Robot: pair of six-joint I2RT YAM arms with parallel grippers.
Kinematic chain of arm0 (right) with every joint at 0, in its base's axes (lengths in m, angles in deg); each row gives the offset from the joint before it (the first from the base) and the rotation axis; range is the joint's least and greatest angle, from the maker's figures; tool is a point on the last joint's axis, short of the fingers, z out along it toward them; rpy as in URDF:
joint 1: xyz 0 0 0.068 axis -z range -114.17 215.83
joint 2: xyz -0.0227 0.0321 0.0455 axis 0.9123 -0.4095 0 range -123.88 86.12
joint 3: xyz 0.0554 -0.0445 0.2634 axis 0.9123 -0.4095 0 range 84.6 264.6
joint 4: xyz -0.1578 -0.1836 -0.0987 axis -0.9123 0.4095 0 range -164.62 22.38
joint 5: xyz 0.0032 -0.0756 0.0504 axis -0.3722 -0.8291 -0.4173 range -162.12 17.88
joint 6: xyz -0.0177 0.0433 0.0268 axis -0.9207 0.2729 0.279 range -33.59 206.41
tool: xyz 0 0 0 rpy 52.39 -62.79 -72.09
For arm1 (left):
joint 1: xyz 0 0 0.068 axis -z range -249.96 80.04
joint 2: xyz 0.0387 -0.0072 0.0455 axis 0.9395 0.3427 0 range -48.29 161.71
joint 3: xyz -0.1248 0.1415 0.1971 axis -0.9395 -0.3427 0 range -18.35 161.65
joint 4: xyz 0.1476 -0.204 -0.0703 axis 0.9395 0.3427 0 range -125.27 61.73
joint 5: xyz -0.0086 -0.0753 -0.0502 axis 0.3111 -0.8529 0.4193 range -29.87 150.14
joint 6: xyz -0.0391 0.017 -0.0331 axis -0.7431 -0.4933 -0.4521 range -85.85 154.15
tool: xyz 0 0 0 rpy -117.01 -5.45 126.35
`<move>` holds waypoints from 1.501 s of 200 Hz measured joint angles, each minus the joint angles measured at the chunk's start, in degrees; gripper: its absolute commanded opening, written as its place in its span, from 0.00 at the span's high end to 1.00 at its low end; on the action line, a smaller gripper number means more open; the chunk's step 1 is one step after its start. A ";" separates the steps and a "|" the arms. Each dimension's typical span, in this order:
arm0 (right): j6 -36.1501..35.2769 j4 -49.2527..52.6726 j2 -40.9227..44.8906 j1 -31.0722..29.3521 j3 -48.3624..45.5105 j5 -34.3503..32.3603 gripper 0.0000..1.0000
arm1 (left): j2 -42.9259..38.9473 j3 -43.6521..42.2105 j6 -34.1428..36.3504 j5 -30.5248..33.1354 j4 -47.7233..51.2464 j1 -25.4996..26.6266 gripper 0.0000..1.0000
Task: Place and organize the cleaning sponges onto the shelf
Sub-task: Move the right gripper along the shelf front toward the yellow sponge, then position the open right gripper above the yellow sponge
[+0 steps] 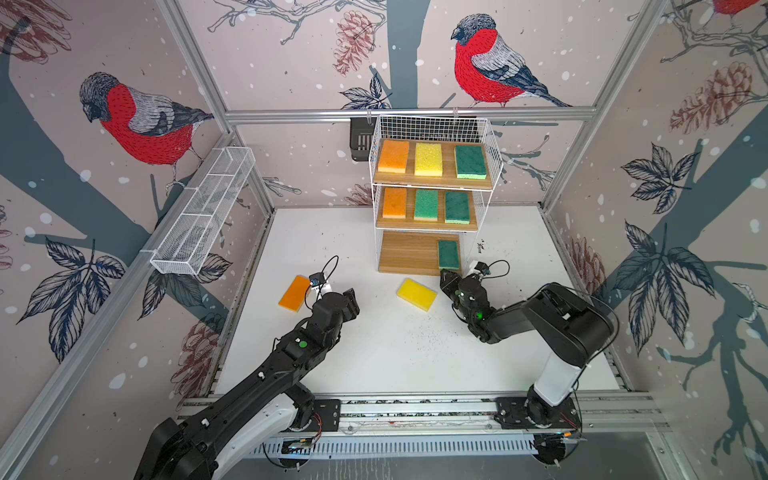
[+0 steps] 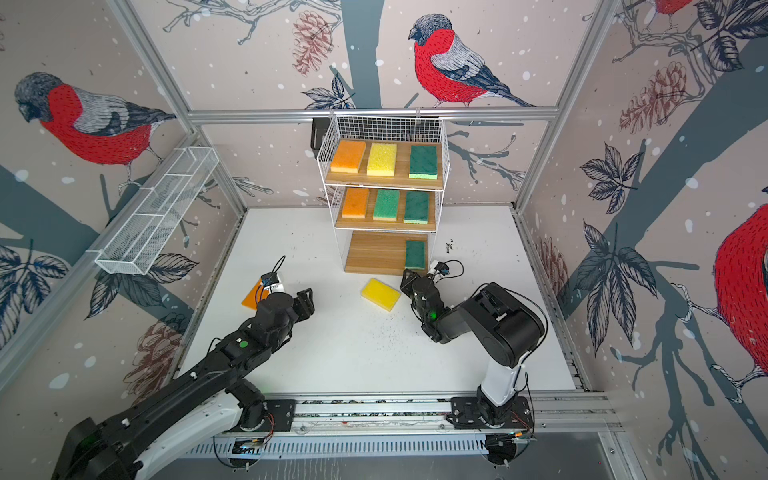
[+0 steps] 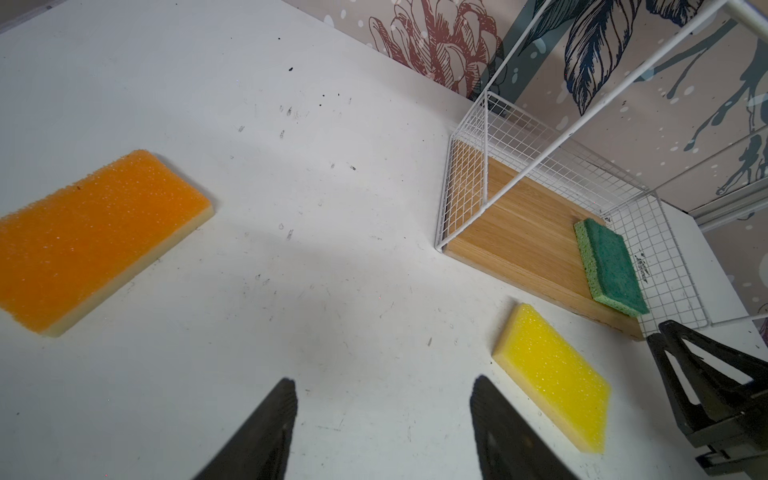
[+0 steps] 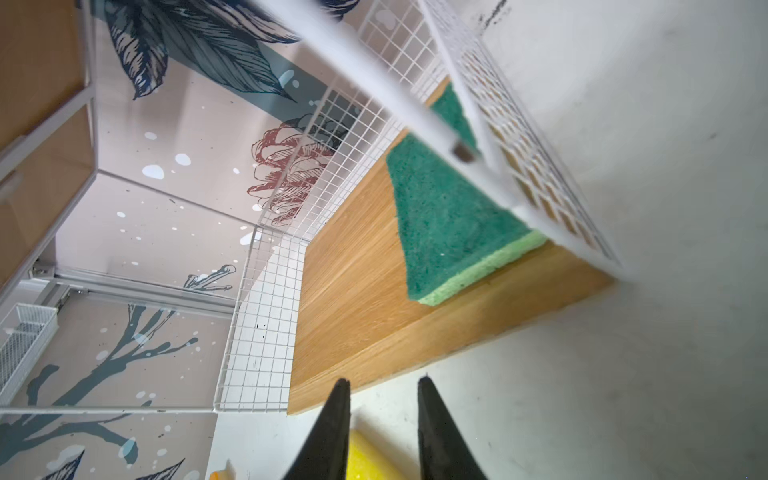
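Your shelf holds seven sponges. On its bottom board the green sponge sits against the right edge, with bare wood at its nine o'clock. The yellow sponge lies on the table near the board's front edge. The orange sponge lies well apart, at eight o'clock. Your right gripper, narrowly parted and empty, is at the board's front right corner. Your left gripper, wide and empty, is over bare table.

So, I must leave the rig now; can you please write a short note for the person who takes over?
The left tool is open and empty, above the table between the two loose sponges.
The right tool is open and empty, just in front of the bottom board of the shelf.
Done: seven sponges are on the shelf, with one green sponge alone on the bottom board.
Left: the orange sponge and the yellow sponge, both on the table.
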 measured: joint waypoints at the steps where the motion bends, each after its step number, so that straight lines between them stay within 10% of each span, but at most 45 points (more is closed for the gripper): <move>1: -0.13 0.15 0.13 -0.04 0.00 -0.04 0.63 | 0.00 0.00 0.00 0.00 0.00 0.00 0.33; 73: -12.57 13.35 4.15 -0.87 3.15 4.63 0.47 | -1.64 1.55 -0.90 -0.33 1.99 0.00 0.32; 300: -19.56 13.70 1.31 -1.88 -0.22 18.29 0.57 | -9.29 3.10 -3.89 -1.88 9.60 0.00 0.33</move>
